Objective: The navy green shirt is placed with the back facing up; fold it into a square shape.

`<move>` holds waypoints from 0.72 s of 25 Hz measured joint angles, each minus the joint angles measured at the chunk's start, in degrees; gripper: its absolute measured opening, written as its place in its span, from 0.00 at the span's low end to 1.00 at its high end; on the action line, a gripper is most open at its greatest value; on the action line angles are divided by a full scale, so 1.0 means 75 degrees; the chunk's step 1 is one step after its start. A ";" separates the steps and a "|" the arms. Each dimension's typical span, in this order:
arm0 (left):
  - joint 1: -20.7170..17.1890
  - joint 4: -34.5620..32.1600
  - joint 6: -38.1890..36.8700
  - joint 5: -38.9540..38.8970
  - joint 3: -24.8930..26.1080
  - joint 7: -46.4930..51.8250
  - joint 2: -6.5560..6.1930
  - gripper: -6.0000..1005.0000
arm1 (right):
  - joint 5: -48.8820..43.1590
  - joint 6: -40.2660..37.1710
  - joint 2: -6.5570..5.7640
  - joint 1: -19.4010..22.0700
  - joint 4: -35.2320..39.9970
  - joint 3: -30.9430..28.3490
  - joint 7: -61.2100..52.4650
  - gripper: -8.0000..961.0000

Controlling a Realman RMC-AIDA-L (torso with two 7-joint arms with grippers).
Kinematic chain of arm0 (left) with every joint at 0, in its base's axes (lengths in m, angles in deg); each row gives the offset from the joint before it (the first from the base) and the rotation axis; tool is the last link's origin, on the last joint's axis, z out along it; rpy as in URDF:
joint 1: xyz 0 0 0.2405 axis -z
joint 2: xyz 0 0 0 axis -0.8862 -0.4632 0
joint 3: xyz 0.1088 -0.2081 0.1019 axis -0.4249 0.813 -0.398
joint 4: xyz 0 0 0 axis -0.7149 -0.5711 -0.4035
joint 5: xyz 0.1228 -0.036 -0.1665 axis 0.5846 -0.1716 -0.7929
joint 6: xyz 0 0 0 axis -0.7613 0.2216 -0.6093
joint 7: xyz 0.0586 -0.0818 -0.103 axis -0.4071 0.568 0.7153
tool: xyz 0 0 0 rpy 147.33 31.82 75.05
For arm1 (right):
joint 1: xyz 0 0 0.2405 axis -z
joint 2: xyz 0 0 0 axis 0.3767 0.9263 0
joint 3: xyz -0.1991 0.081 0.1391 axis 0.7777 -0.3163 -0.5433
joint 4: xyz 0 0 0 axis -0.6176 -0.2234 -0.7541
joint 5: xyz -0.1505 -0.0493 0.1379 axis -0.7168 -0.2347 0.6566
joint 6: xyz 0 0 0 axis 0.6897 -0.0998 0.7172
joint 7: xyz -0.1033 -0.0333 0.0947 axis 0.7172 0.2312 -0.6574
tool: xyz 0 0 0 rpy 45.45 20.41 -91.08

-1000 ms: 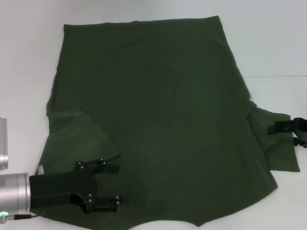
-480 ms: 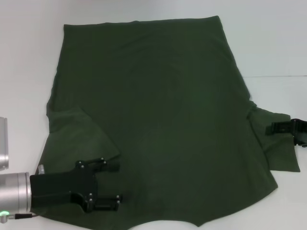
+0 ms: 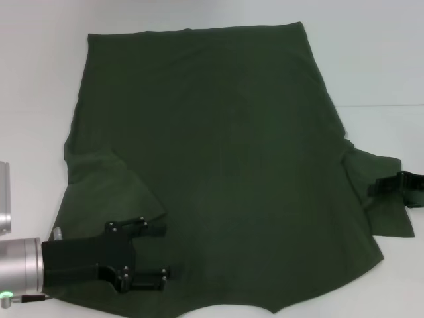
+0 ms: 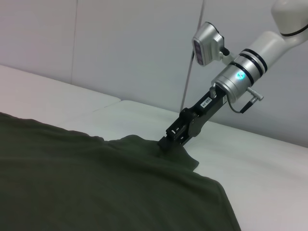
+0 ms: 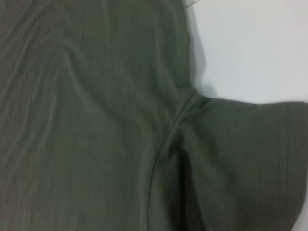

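Observation:
The navy green shirt (image 3: pixel 225 165) lies spread flat on the white table, plain side up, with its hem at the far side and its collar at the near edge. My left gripper (image 3: pixel 163 252) hovers open over the near left shoulder, beside the left sleeve (image 3: pixel 106 192), with nothing between its fingers. Over at the right edge, my right gripper (image 3: pixel 381 187) rests on the right sleeve (image 3: pixel 387 218). The left wrist view shows that right gripper (image 4: pixel 166 143) angled down, its tip touching the bunched sleeve edge. Sleeve seam and armpit (image 5: pixel 168 134) fill the right wrist view.
The white table (image 3: pixel 40 99) shows around the shirt on the left, far and right sides. A seam in the tabletop (image 3: pixel 384 106) runs off to the right. A pale wall (image 4: pixel 120 48) stands behind the table.
My right gripper has shifted toward the near side and settled lower on the right sleeve. The left gripper and the shirt have barely moved.

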 joint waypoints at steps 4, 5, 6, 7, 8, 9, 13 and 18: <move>0.0000 0.0008 -0.0003 -0.0007 -0.0020 -0.0008 0.0015 0.87 | 0.0002 0.0005 -0.0001 0.0024 -0.0003 -0.0003 -0.0009 0.67; 0.0000 0.0009 -0.0005 -0.0007 -0.0026 -0.0009 0.0021 0.87 | 0.0001 0.0006 -0.0002 0.0027 -0.0003 -0.0011 -0.0009 0.61; 0.0000 0.0011 -0.0009 -0.0007 -0.0027 -0.0010 0.0023 0.87 | 0.0000 0.0006 -0.0004 0.0028 -0.0003 -0.0022 -0.0010 0.56; 0.0000 0.0012 -0.0011 -0.0007 -0.0025 -0.0011 0.0027 0.87 | 0.0000 0.0006 -0.0008 0.0029 -0.0004 -0.0032 -0.0011 0.51; 0.0000 0.0014 -0.0016 -0.0007 -0.0014 -0.0011 0.0028 0.87 | -0.0001 0.0006 -0.0015 0.0030 -0.0003 -0.0044 -0.0014 0.46; 0.0000 0.0014 -0.0016 -0.0007 -0.0014 -0.0011 0.0028 0.87 | -0.0001 0.0006 -0.0015 0.0030 -0.0003 -0.0044 -0.0014 0.46; 0.0000 0.0017 -0.0017 -0.0007 0.0001 -0.0011 0.0027 0.87 | -0.0041 0.0003 -0.0013 0.0034 0.0000 0.0011 -0.0008 0.45; 0.0005 0.0024 -0.0012 -0.0015 0.0011 -0.0011 0.0030 0.87 | -0.0112 0.0018 0.0017 0.0034 0.0038 0.0023 0.0017 0.34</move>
